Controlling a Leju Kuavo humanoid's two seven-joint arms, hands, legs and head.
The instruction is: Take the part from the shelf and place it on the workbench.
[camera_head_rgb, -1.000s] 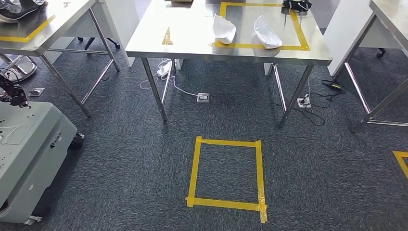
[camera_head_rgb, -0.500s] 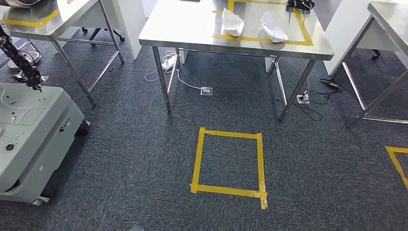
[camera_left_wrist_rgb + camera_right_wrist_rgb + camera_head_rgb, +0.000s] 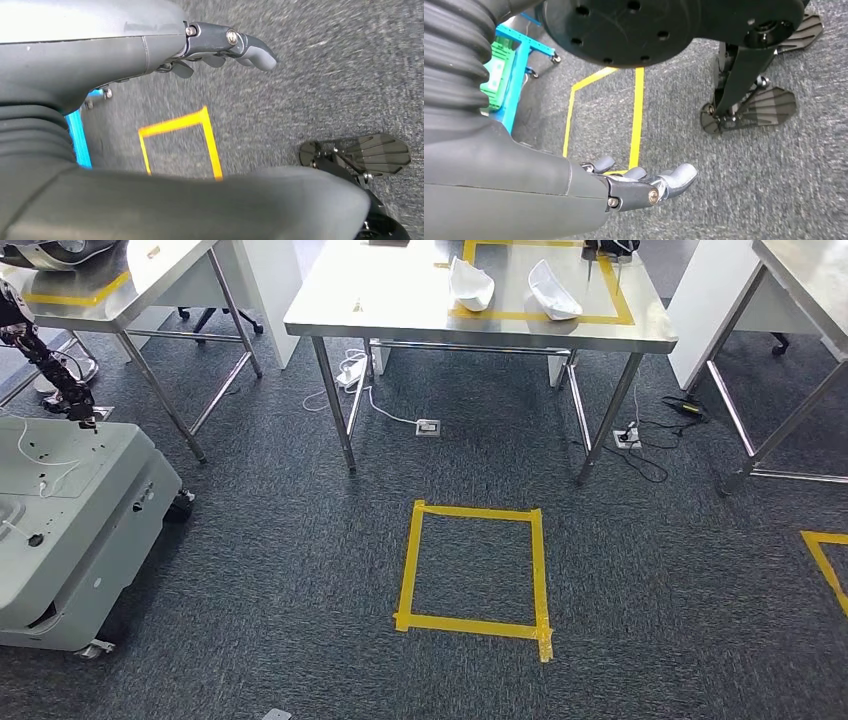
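Two white parts [image 3: 470, 285] [image 3: 553, 292] lie on the steel workbench [image 3: 400, 310], inside a yellow tape frame [image 3: 620, 300] near its far right corner, just beside each other, not touching. Dark item [image 3: 608, 245] at the far edge, cut off. Under the bench: cables [image 3: 350, 380], floor socket [image 3: 428, 427]. Yellow tape square [image 3: 472, 568] on grey carpet in front of the bench. Grey cart [image 3: 70, 520] at left, second table [image 3: 130, 280] beyond it. Left hand [image 3: 220, 47] hangs over carpet, fingers loosely apart, holding nothing. Right hand [image 3: 639, 182] likewise, fingers slightly curled, apart, empty.
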